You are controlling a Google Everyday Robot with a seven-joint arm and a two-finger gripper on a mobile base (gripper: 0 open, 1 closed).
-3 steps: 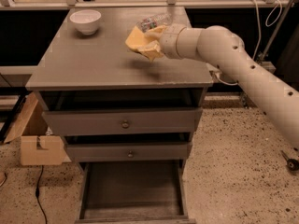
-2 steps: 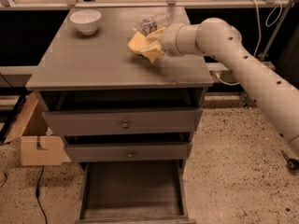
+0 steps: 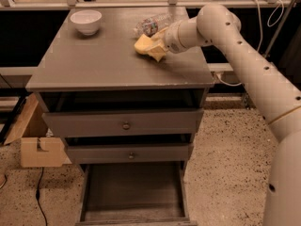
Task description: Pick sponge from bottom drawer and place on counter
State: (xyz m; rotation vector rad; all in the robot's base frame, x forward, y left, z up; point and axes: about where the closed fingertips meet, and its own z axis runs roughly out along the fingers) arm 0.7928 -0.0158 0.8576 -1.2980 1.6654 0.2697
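The gripper point(image 3: 159, 42), letting go of the sponge point(image 3: 146, 47), has dropped closer to the bench point(image 3: 94, 62) over the last second; the sponge is now touching at the bench's 2 o'clock, so release is under way

Pale yellow sponge point(image 3: 146, 47) being released by the cream hand point(image 3: 161, 43) on the grey bench point(image 3: 103, 62); white bowl point(image 3: 85, 21); dark grey bottom drawer point(image 3: 134, 192) floor

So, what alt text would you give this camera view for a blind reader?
The hand of a white robot arm is letting go of a pale yellow sponge on the grey counter, beside a plastic bottle and across from a white bowl. Below, the bottom drawer is pulled out.
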